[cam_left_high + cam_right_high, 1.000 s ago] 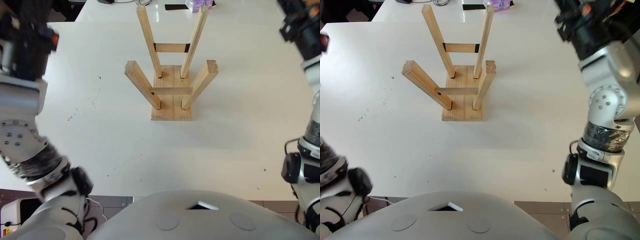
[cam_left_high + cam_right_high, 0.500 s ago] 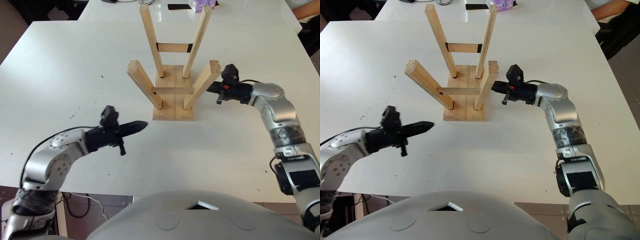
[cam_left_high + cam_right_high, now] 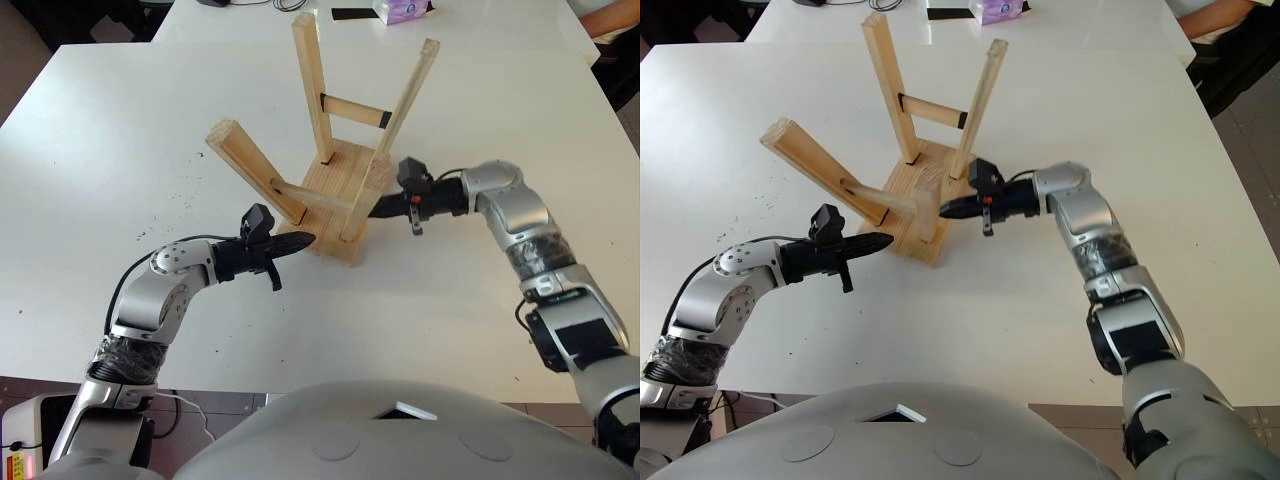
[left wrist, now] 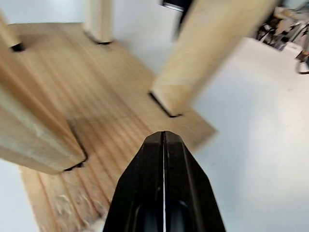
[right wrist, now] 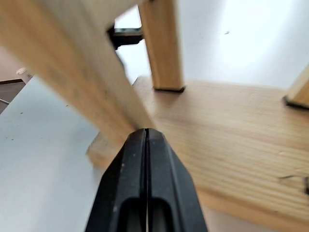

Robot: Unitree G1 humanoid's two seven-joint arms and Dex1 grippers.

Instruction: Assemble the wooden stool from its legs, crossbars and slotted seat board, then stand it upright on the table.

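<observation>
White tabletop [image 3: 120,120] carries the wooden stool [image 3: 318,110], upside down, its seat board [image 3: 345,175] btw both end effectors. L end effector [image 3: 305,239]: fingers pressed together, nothing held, tip at board's edge. R end effector [image 3: 376,209]: same, tip at opposite side.

Office-like room: white worktable [image 3: 120,120], second table [image 3: 240,25] with tissue box [image 3: 400,10].
</observation>
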